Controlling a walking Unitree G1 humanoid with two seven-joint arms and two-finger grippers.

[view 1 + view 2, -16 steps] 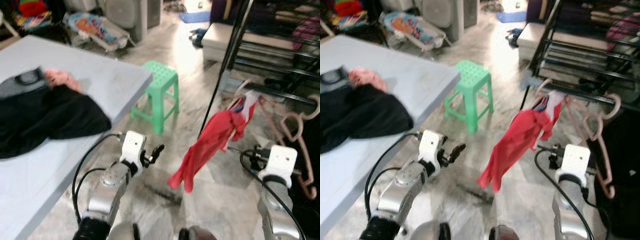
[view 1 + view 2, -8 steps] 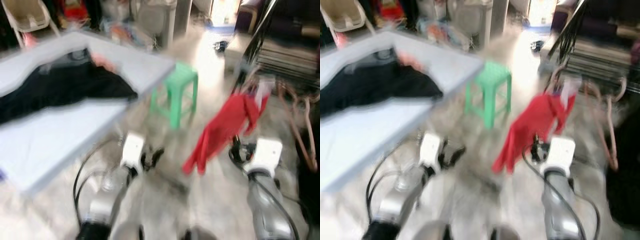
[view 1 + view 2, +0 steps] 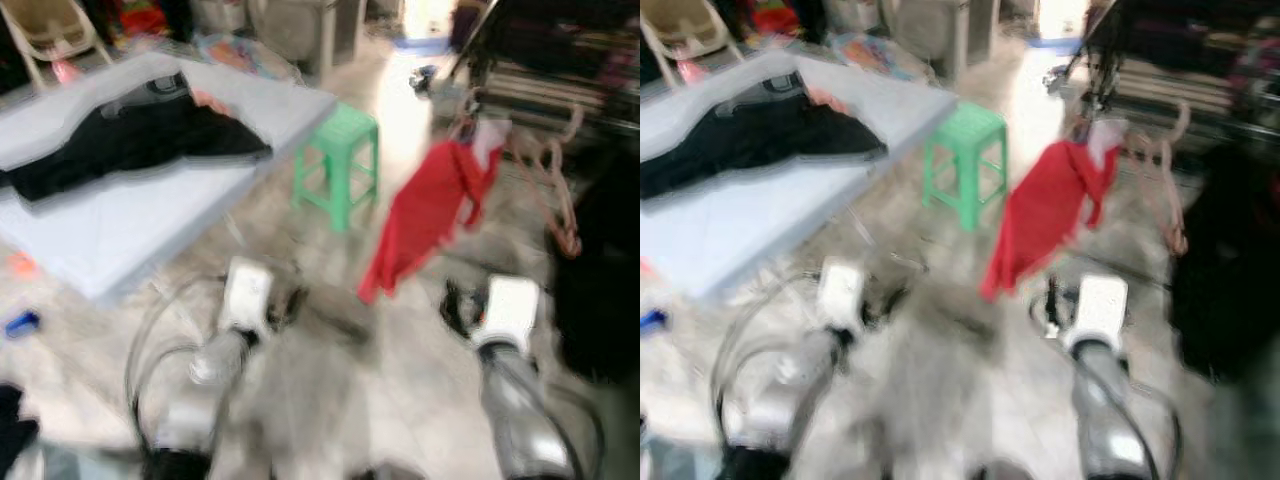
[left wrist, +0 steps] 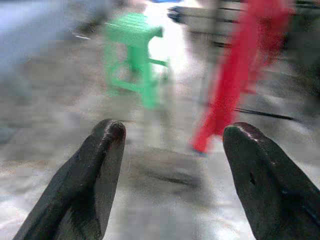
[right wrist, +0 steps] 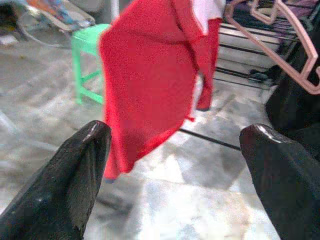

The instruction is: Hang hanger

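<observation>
Picture quality: both head views were blurred by motion; fine detail was not recoverable.
Left gripper (image 4: 170, 145): held low over the marble floor (image 3: 320, 400), fingers (image 4: 95, 175) spread wide apart with nothing between them.
Right gripper (image 5: 175, 150): held low on the robot's right, fingers (image 5: 70, 175) likewise spread wide and empty — the red garment was seen beyond them, not touched.
Hangers (image 3: 545, 180): a cluster of pink hangers was seen hanging at the right, beside the dark rack (image 3: 560, 60); one pink frame (image 5: 295, 45) was seen close in the right wrist view, just above a black garment (image 3: 600, 280).
Red garment (image 3: 425, 215): hung draped from the rack side, its upper end next to the pink hangers, its lower end loose above the floor. A white patch was visible near its top.
Green stool (image 3: 340, 160): stood upright on the floor between the table and the red garment, apart from both.
Table (image 3: 130, 230): pale grey, at the robot's left; a black cloth (image 3: 130, 140) was spread across it, with a small pink item (image 3: 205, 98) at its far edge.
Floor at left: a small blue object (image 3: 22, 322) and an orange one (image 3: 20, 265) were noted near the table's near corner — too blurred to identify.
Background: cluttered items along the far wall, not resolvable.
</observation>
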